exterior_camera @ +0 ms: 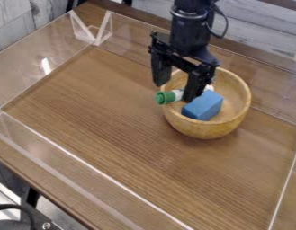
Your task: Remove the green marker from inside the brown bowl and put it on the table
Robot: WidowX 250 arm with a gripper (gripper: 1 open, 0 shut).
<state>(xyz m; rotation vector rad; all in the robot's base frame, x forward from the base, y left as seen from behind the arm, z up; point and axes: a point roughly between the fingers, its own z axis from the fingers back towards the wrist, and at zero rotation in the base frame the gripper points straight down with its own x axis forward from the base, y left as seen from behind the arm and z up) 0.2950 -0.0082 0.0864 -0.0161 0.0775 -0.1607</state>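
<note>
So the black robot gripper [183,87] is hanging pointed straight down over the left side of the round light-brown wooden bowl [229,122], jaws spread wide and gripping nothing. One finger is sitting outside the rim, the other inside. The slim white marker with the green cap [173,95] is lying across the bowl's left rim between the fingers, its cap poking out over the edge and the barrel mostly hidden. A blue block [204,107] is resting inside the bowl too. Everything's sitting on a wide brown wood-grain table [102,117] with clear acrylic walls [42,153] running round the edges.
</note>
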